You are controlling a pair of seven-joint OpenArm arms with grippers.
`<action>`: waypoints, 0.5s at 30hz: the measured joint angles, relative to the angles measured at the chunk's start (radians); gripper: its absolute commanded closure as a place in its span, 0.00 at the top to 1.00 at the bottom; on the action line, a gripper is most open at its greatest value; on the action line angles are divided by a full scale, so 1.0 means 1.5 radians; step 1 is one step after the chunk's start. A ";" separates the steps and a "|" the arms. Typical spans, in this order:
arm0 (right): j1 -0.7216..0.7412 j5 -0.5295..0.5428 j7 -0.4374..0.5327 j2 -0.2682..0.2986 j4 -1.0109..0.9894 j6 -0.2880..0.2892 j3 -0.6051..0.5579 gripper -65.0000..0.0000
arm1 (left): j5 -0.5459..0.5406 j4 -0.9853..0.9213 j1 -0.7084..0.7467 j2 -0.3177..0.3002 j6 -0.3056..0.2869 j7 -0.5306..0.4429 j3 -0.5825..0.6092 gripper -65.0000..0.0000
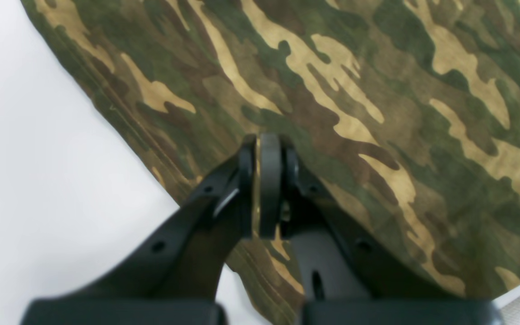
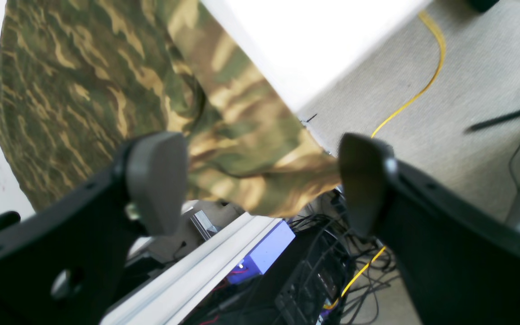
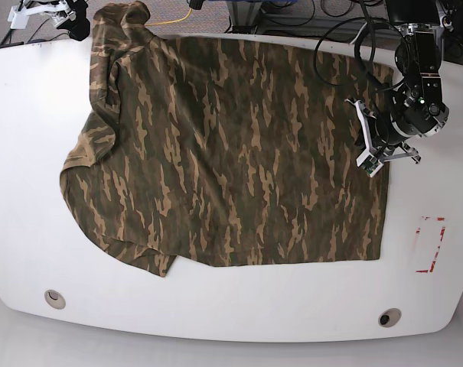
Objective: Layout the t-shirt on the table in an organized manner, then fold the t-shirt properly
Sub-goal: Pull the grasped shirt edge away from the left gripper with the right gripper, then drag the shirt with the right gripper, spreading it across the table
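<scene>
The camouflage t-shirt (image 3: 231,153) lies spread over most of the white table (image 3: 32,153), one part bunched at the far left corner and drooping over the edge. My left gripper (image 1: 266,144) is shut above the t-shirt (image 1: 355,113) at its right edge, with nothing between the pads; the base view shows the left gripper (image 3: 371,160) there. My right gripper (image 2: 260,180) stands open at the far left corner, and the drooping t-shirt (image 2: 251,171) hangs just beyond its wide-apart fingers. In the base view the right gripper (image 3: 76,23) shows only partly.
A red rectangular outline (image 3: 430,245) marks the table at the right. Two small round holes (image 3: 54,297) (image 3: 389,316) sit near the front edge. Past the far edge are carpet, a yellow cable (image 2: 422,81), a metal rail (image 2: 197,271) and tangled wires.
</scene>
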 measured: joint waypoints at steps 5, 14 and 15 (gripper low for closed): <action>0.040 -0.005 -0.014 0.026 0.000 0.000 -0.002 0.80 | 0.000 0.000 0.000 0.000 0.000 0.000 0.000 0.01; 0.195 -0.024 0.004 0.136 -0.010 0.001 -0.154 0.81 | -0.001 -0.039 -0.008 0.002 0.000 0.000 0.003 0.01; 0.214 -0.042 0.002 0.143 -0.015 0.004 -0.171 0.81 | -0.001 -0.040 -0.009 0.000 0.000 0.001 0.003 0.01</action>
